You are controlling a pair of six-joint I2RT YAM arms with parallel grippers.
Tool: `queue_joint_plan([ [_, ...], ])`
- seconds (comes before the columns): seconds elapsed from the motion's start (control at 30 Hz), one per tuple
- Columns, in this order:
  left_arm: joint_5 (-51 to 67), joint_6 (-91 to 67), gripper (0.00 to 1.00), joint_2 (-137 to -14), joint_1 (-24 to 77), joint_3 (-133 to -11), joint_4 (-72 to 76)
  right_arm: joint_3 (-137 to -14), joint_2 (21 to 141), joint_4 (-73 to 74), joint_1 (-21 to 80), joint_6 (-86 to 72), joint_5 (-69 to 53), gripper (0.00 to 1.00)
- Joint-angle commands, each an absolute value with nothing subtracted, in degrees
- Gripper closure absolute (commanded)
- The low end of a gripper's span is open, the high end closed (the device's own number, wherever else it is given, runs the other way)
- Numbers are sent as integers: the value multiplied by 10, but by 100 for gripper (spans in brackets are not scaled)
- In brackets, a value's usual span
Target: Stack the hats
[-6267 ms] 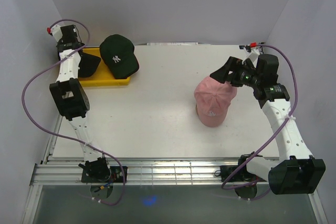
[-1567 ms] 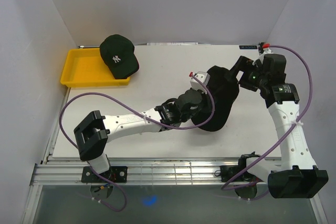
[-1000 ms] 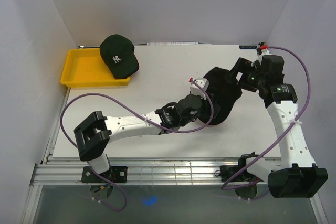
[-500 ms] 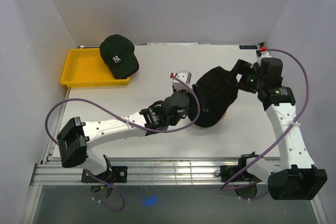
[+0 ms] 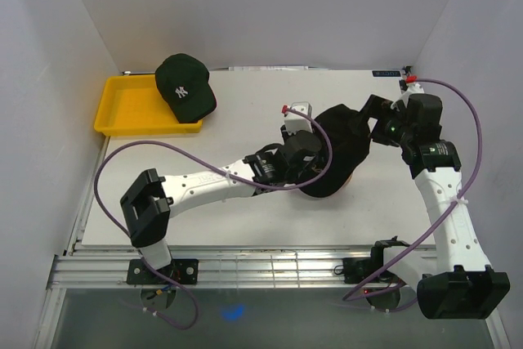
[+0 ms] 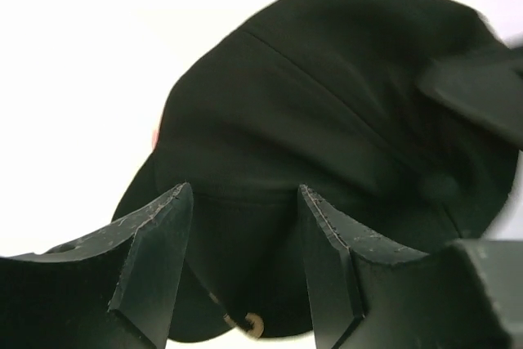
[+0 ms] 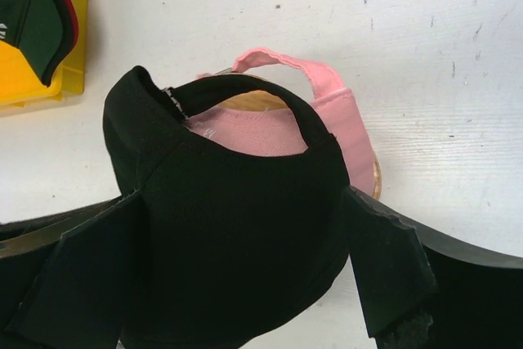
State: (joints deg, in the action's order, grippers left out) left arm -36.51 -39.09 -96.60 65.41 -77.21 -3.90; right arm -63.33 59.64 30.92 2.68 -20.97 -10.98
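Note:
A black hat (image 5: pixel 341 146) sits on top of a pink-red hat (image 7: pixel 337 118), which rests on a wooden stand (image 7: pixel 376 179). The pink one shows through the black hat's back opening and past its edges. My left gripper (image 5: pixel 317 163) (image 6: pixel 245 234) hovers open over the black hat's (image 6: pixel 327 112) brim side, the fabric lying beyond its fingers (image 6: pixel 151 259), unpinched. On the hat's far right side, my right gripper (image 5: pixel 369 124) (image 7: pixel 237 275) stands wide open, its fingers (image 7: pixel 384 267) on either side of the black crown (image 7: pixel 237 234). A dark green NY hat (image 5: pixel 186 86) lies at the back left.
A yellow tray (image 5: pixel 131 108) sits at the back left with the green hat overlapping its right rim. White walls close in the table on the left, back and right. The left arm stretches across the table's middle.
The black hat came from the tray onto the pink-red hat. Over the last second the left wrist shifted back in toward the hat and the right gripper's jaws spread wider.

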Motion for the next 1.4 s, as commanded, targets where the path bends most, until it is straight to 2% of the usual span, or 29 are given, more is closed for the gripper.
queue_joint_plan([
  [0.0, -410, -457, 37, -996, 631, -834, -141, -623, 576, 278, 26, -197, -126, 3],
  [0.2, -396, -526, 42, -1034, 609, -873, -204, -614, 569, 275, 26, -195, -121, 2],
  [0.43, -369, -569, 46, -1034, 609, -844, -209, -602, 557, 272, 25, -192, -95, 2],
  [0.93, -348, -564, 46, -1034, 609, -871, -227, -658, 564, 239, 26, -225, -126, 2],
  [1.1, -345, -567, 46, -1027, 609, -871, -229, -667, 576, 245, 25, -227, -92, 0],
  [1.37, -343, -556, 46, -1031, 609, -889, -237, -684, 621, 270, 25, -192, -92, 16],
])
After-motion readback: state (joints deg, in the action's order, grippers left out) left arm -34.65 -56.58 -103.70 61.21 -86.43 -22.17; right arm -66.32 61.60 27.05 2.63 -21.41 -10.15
